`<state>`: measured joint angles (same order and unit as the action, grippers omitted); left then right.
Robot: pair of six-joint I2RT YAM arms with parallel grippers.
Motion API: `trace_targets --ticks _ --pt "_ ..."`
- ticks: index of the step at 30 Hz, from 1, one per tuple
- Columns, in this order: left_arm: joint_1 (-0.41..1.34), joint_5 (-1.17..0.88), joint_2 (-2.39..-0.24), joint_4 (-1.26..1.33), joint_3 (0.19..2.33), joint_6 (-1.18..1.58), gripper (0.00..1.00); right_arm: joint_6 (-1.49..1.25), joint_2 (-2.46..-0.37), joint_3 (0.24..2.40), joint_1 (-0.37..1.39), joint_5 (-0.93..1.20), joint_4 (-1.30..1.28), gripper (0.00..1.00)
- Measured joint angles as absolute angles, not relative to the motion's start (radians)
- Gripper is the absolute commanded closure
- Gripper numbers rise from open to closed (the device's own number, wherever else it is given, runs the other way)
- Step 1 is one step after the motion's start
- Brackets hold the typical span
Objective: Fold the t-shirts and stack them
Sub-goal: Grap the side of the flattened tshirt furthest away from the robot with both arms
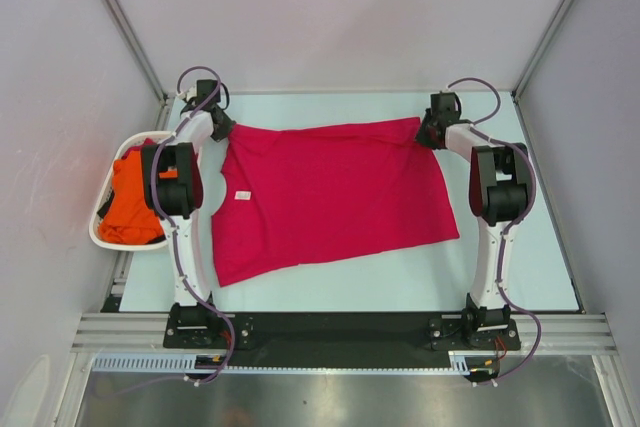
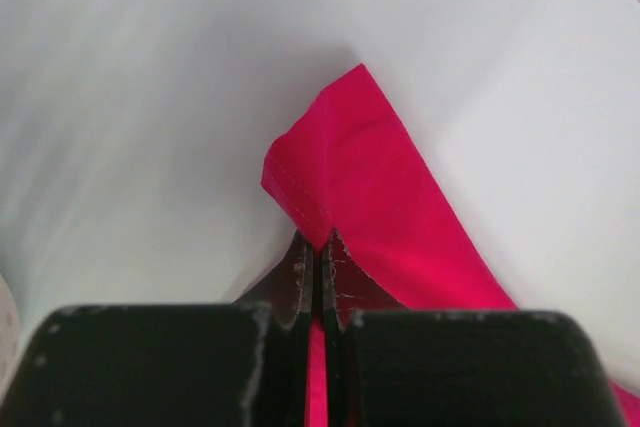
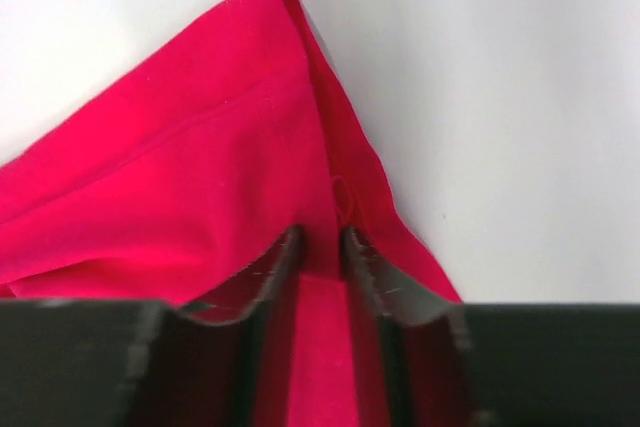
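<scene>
Table [image 1: 520,267] bears the red shirt [image 1: 330,197], spread nearly flat in the middle, its near edge slanting from 7 o'clock up toward 4 o'clock. A small white tag [image 1: 240,197] shows on the cloth toward 9 o'clock. Off the table's edge at 9 o'clock sits a white basket [image 1: 100,232] with the orange shirt [image 1: 135,202] crumpled inside. At the red shirt's 11 o'clock corner the left gripper [image 1: 222,125] has its jaws pressed together on the cloth, a stitched edge pinched between them and peaking just past the tips. At the 1 o'clock corner the right gripper [image 1: 428,132] straddles the shirt's seamed corner, jaws a little apart, cloth lying in the gap.
</scene>
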<state>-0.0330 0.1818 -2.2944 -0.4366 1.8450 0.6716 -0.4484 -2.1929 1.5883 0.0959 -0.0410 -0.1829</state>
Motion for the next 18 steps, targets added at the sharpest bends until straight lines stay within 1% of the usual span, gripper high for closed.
trace_targets --ticks 1,4,7,12,14,15,17,18 --pt "-0.033 0.182 -2.294 -0.437 1.845 0.671 1.00 -0.447 -2.196 1.589 0.098 -0.041 -0.181 0.80" --pt "-0.033 0.183 -2.294 -0.437 1.845 0.669 1.00 -0.443 -2.199 1.589 0.107 -0.046 -0.181 0.86" --pt "-0.033 0.189 -2.291 -0.437 1.840 0.661 1.00 -0.440 -2.199 1.588 0.115 -0.057 -0.170 0.89" --pt "-0.033 0.202 -2.275 -0.437 1.835 0.646 0.99 -0.436 -2.195 1.570 0.125 -0.076 -0.136 0.90" --pt "-0.033 0.203 -2.266 -0.437 1.835 0.642 0.96 -0.434 -2.188 1.559 0.130 -0.086 -0.130 0.89" --pt "-0.033 0.203 -2.263 -0.437 1.835 0.636 0.91 -0.432 -2.184 1.557 0.131 -0.091 -0.129 0.87" --pt "-0.033 0.202 -2.257 -0.436 1.835 0.627 0.85 -0.429 -2.175 1.554 0.134 -0.098 -0.126 0.85" --pt "-0.033 0.202 -2.255 -0.435 1.835 0.620 0.78 -0.426 -2.170 1.554 0.136 -0.100 -0.125 0.81"
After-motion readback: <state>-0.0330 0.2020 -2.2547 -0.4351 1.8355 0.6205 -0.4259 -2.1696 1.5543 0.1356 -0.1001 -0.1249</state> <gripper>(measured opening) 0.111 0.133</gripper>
